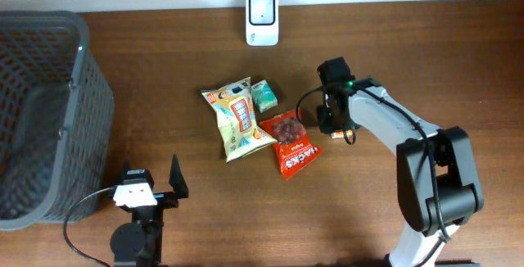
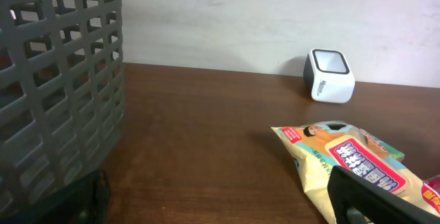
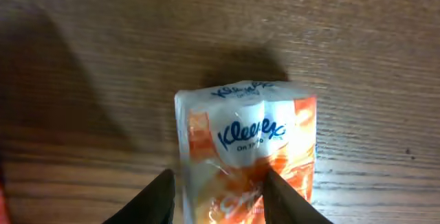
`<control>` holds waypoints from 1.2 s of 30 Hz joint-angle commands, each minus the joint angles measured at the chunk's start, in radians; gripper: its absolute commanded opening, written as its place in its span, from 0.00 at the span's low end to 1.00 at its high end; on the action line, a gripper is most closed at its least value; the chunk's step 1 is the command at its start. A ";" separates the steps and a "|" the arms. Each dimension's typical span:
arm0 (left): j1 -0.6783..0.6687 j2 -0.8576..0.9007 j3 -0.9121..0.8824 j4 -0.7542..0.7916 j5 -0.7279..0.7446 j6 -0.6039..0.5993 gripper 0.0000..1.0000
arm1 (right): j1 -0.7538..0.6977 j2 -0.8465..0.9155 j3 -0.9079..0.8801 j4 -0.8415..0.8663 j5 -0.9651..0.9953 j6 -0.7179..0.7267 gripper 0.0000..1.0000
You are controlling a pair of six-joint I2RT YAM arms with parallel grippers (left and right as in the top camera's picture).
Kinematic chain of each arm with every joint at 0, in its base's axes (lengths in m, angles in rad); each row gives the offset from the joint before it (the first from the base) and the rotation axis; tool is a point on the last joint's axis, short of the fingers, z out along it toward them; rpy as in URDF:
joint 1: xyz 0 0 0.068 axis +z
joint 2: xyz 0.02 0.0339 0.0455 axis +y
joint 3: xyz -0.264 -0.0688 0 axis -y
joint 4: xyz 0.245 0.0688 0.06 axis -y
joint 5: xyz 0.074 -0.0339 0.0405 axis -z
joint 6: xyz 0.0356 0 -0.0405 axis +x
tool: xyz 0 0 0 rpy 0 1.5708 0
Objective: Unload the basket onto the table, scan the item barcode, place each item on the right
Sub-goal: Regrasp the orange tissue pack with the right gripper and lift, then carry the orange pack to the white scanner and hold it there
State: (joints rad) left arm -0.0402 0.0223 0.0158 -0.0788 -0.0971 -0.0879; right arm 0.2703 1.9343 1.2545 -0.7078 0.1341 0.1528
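Two grippers show over the brown table (image 1: 426, 46). From overhead, the right gripper (image 1: 332, 121) is at about 3 o'clock from the table's middle, pointed down at a small orange-and-white Kleenex pack (image 1: 337, 135). Its wrist view shows that pack lying flat on the wood, label up, with one finger (image 3: 159, 200) at its left side and the other at its right, and this gripper is still closing on the pack, which rests on the table.

The white barcode scanner (image 1: 262, 20) stands at 12 o'clock by the far edge, well apart from the pack. At 9 o'clock from the pack lie three other items: a cream snack bag (image 1: 237, 121), a small green packet (image 1: 264, 96) just beside its 1 o'clock corner, and a red bag (image 1: 291, 144) at its 4 o'clock side.

At 7 o'clock the left gripper (image 1: 151, 175) has its jaws spread wide around nothing, near the dark mesh basket (image 1: 49, 95) that fills the 9 o'clock edge.
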 commanded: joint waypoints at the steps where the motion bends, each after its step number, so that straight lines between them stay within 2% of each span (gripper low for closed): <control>1: -0.005 -0.004 -0.007 0.002 0.003 -0.005 0.99 | 0.005 0.004 -0.051 0.034 0.021 -0.002 0.36; 2: -0.005 -0.004 -0.007 0.002 0.003 -0.005 0.99 | 0.005 0.004 -0.057 0.040 0.021 0.008 0.33; 4: -0.005 -0.004 -0.007 0.002 0.003 -0.005 0.99 | 0.005 0.004 -0.058 0.040 0.021 0.018 0.16; 5: -0.005 -0.004 -0.007 0.002 0.003 -0.005 0.99 | 0.005 0.003 -0.055 0.039 0.019 0.023 0.04; 8: -0.005 -0.004 -0.007 0.002 0.003 -0.005 0.99 | 0.003 0.000 -0.014 -0.001 -0.002 0.073 0.04; 12: -0.005 -0.004 -0.007 0.002 0.003 -0.005 0.99 | 0.002 -0.002 0.143 -0.126 -0.180 0.073 0.04; 14: -0.005 -0.004 -0.007 0.002 0.003 -0.005 0.99 | -0.007 -0.002 0.240 -0.190 -0.325 0.073 0.04; 19: -0.005 -0.004 -0.007 0.002 0.003 -0.005 0.99 | -0.080 -0.002 0.453 -0.284 -0.880 0.085 0.04; 21: -0.005 -0.004 -0.007 0.002 0.003 -0.005 0.99 | -0.116 -0.002 0.475 -0.270 -1.064 0.167 0.04; 26: -0.005 -0.004 -0.007 0.002 0.003 -0.005 0.99 | -0.175 -0.002 0.473 -0.257 -1.370 0.347 0.04; 32: -0.005 -0.004 -0.007 0.002 0.003 -0.005 0.99 | -0.176 -0.002 0.473 -0.257 -1.587 0.545 0.04; 36: -0.005 -0.004 -0.007 0.002 0.003 -0.005 0.99 | -0.176 -0.002 0.473 -0.256 -1.601 0.639 0.04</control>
State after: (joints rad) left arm -0.0402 0.0223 0.0158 -0.0788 -0.0971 -0.0879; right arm 0.0906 1.9366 1.7184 -0.9653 -1.3659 0.6731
